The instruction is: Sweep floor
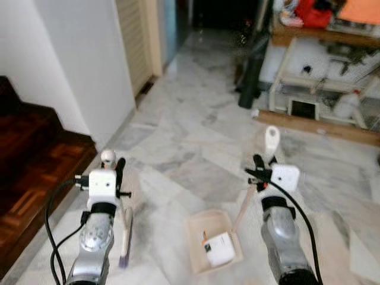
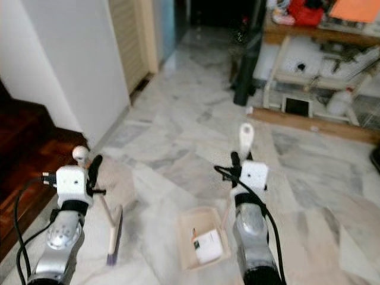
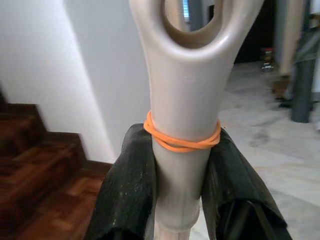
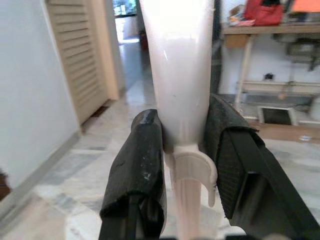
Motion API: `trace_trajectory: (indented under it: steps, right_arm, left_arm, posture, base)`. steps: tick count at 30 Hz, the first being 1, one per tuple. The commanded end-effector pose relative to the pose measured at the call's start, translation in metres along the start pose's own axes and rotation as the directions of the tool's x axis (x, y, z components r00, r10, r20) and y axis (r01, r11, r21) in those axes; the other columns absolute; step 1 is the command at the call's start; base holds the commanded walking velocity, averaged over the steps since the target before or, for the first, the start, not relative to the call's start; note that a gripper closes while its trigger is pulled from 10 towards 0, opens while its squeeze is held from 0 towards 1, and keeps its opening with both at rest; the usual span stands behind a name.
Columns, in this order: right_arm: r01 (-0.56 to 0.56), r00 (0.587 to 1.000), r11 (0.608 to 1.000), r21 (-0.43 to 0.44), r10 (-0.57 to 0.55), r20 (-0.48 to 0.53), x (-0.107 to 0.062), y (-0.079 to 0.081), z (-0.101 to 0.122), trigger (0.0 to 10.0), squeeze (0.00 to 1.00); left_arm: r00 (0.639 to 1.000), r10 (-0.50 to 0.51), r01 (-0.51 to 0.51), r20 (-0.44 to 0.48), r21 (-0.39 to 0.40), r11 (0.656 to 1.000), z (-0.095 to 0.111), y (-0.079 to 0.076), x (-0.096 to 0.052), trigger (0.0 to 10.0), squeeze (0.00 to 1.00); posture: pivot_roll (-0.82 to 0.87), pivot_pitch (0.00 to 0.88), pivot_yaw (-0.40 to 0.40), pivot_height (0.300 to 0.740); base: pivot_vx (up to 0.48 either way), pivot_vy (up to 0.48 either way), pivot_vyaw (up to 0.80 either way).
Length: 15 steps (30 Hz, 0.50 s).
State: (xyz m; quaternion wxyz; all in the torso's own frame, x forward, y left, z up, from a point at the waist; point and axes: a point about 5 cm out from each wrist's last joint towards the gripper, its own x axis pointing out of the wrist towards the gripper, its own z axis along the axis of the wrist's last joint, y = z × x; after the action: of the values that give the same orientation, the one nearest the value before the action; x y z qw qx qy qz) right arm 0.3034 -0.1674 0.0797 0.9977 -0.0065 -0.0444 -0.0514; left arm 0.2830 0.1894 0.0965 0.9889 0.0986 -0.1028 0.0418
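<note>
My left gripper (image 1: 114, 168) is shut on the beige handle of a small broom (image 1: 125, 233), whose head rests on the marble floor beside my left arm. In the left wrist view the black fingers (image 3: 130, 195) clamp the broom handle (image 3: 182, 100), which carries an orange rubber band (image 3: 181, 139). My right gripper (image 1: 261, 169) is shut on the upright handle (image 1: 271, 141) of a cream dustpan (image 1: 212, 239) lying on the floor between my arms, with a white card-like scrap (image 1: 218, 248) inside. In the right wrist view its fingers (image 4: 142, 165) squeeze the dustpan handle (image 4: 181, 75).
A dark wooden stair (image 1: 32, 160) rises at the left beside a white wall (image 1: 77, 53). A louvred door (image 1: 135, 41) and a dark corridor lie ahead. A cluttered low shelf unit (image 1: 320, 77) and a dark rolled object (image 1: 249, 80) stand at the right. Pale marble floor lies at the right.
</note>
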Motion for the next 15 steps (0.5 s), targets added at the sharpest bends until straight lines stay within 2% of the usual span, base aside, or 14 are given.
trace_trajectory:
  steps: [1, 15]
  right_arm:
    - [0.010, 0.998, 1.000, 0.007, -0.010, 0.056, 0.0050, -0.0028, 0.0124, 10.0, 0.00]
    - [0.010, 0.998, 1.000, 0.015, -0.011, 0.059, 0.0017, -0.0006, 0.0111, 10.0, 0.00]
  left_arm:
    - [0.999, 0.006, -0.006, 0.048, 0.007, 1.000, 0.0087, 0.0009, 0.0040, 10.0, 0.00]
    - [0.999, -0.026, 0.025, 0.039, 0.019, 1.000, 0.0053, 0.0002, 0.0039, 10.0, 0.00]
  posture:
    - [0.03, 0.000, -0.014, 0.740]
    - [0.01, 0.000, 0.012, 0.740]
  base:
    - [0.000, 0.000, 0.80]
    - [0.000, 0.000, 0.80]
